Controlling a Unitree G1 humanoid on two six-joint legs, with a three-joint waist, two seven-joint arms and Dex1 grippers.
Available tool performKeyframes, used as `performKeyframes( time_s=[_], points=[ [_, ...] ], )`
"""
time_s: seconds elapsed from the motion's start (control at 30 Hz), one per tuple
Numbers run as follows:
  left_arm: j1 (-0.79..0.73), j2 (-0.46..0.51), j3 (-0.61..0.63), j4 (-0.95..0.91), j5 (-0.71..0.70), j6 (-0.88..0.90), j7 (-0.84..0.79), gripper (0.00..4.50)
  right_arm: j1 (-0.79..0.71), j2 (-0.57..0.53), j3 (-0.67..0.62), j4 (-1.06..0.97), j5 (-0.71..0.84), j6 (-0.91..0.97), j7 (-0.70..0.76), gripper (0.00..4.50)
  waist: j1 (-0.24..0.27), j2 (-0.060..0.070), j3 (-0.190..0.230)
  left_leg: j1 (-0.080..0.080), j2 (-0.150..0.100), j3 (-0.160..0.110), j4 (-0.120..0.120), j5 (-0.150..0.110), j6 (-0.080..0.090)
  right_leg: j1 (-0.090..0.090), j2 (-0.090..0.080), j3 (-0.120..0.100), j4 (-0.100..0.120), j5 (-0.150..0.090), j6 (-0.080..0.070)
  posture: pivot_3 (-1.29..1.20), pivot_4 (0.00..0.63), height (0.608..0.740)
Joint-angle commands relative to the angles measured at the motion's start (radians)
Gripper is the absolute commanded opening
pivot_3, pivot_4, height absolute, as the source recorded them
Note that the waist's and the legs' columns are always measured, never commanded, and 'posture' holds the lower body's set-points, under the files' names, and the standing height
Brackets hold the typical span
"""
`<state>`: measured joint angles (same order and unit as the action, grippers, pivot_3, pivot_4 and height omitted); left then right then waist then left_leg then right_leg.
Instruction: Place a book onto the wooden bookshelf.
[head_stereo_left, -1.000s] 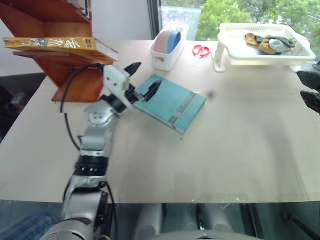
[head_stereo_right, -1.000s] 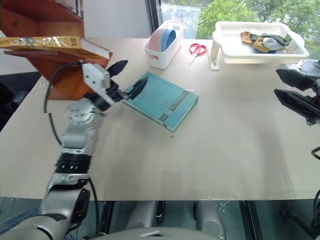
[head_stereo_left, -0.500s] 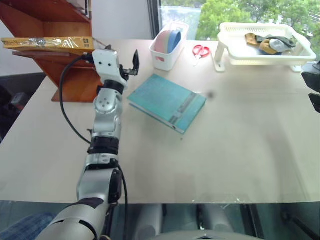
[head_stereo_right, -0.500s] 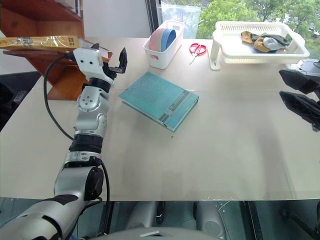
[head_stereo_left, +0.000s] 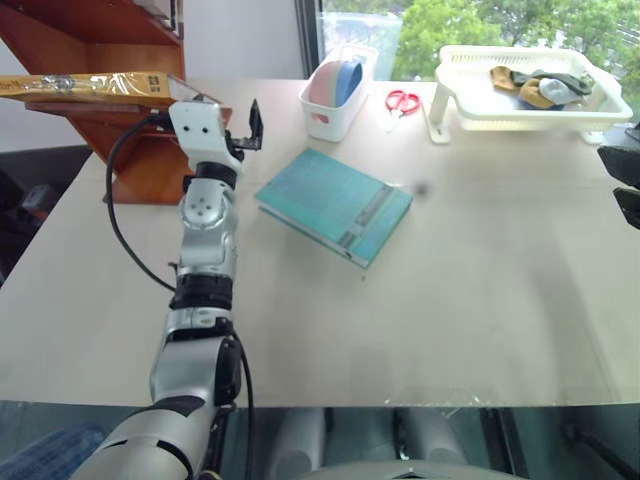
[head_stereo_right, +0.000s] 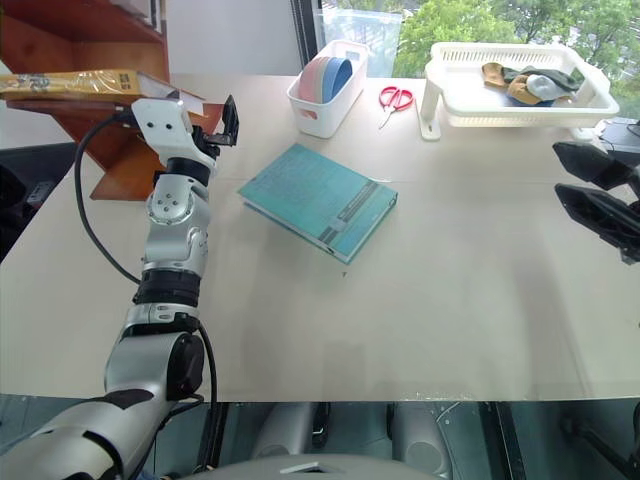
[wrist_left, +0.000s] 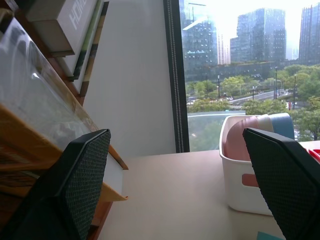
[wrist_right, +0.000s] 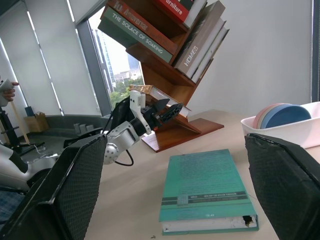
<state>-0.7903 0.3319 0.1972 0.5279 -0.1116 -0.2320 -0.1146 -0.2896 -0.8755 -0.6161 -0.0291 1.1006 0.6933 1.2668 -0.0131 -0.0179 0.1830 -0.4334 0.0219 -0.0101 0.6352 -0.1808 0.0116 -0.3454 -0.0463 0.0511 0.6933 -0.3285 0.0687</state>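
Note:
The yellow-orange book (head_stereo_left: 90, 85) lies flat on a low board of the wooden bookshelf (head_stereo_left: 95, 35) at the table's far left corner, its white page edges (wrist_left: 113, 178) jutting toward the table. My left gripper (head_stereo_left: 240, 112) is raised just in front of that jutting end, tilted upward and open, with nothing between its fingers (wrist_left: 75, 185). Whether it touches the book I cannot tell. My right gripper (head_stereo_right: 592, 190) hangs open and empty at the table's right edge, far from the shelf.
A thinner teal book (head_stereo_left: 333, 205) lies flat mid-table, to the right of the left arm. Behind it stand a white bin (head_stereo_left: 335, 95) holding pink and blue plates, red scissors (head_stereo_left: 402, 101) and a white basket (head_stereo_left: 530, 90) with small items. Other books fill the upper shelves (wrist_right: 165, 30).
My left gripper has moved away from over the teal book's left end, swung left toward the shelf and tipped upward. The yellow-orange book has shifted slightly left; the teal book and right gripper have stayed put.

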Motion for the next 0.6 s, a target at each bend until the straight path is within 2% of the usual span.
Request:
performKeyframes(
  time_s=[0.03, 0.1, 0.2, 0.43, 0.6],
  points=[
    [0.038, 0.010, -0.007, -0.111, -0.045, 0.045, -0.077, 4.48, -0.010, -0.010, -0.013, -0.012, 0.000, -0.013, 0.005, 4.50, 0.000, 0.000, 0.000, 0.000, 0.000, 0.000, 0.000, 0.000, 0.000, 0.000, 0.000, 0.000, 0.000, 0.000, 0.000, 0.00, 0.150, 0.740],
    [0.078, 0.011, -0.018, -0.177, -0.090, 0.103, -0.144, 4.48, -0.006, -0.011, -0.012, -0.009, -0.004, -0.015, 0.007, 4.50, 0.000, 0.000, 0.000, 0.000, 0.000, 0.000, 0.000, 0.000, 0.000, 0.000, 0.000, 0.000, 0.000, 0.000, 0.000, 0.00, 0.150, 0.740],
    [0.179, 0.022, -0.002, -0.346, -0.175, 0.281, -0.185, 4.48, 0.019, -0.013, -0.008, -0.007, -0.026, -0.022, 0.016, 4.50, -0.001, 0.000, 0.000, 0.000, 0.001, 0.000, -0.001, 0.000, 0.000, 0.000, 0.000, 0.000, -0.001, 0.000, 0.000, 0.00, 0.150, 0.740],
    [0.432, 0.182, 0.078, -0.738, -0.435, 0.789, -0.267, 4.48, 0.079, -0.005, 0.052, 0.056, -0.159, -0.109, 0.057, 4.50, -0.002, 0.000, 0.000, 0.001, 0.003, -0.002, -0.002, 0.000, 0.000, 0.000, 0.000, 0.001, -0.001, 0.000, 0.000, 0.00, 0.150, 0.740],
    [0.670, 0.296, 0.124, -0.938, -0.498, 0.930, -0.330, 4.48, 0.117, -0.006, 0.105, 0.123, -0.288, -0.224, 0.092, 4.50, -0.003, 0.001, 0.000, 0.002, 0.002, -0.002, -0.002, 0.000, 0.000, 0.000, -0.001, 0.002, -0.001, 0.000, 0.000, 0.00, 0.150, 0.740]
  ],
)
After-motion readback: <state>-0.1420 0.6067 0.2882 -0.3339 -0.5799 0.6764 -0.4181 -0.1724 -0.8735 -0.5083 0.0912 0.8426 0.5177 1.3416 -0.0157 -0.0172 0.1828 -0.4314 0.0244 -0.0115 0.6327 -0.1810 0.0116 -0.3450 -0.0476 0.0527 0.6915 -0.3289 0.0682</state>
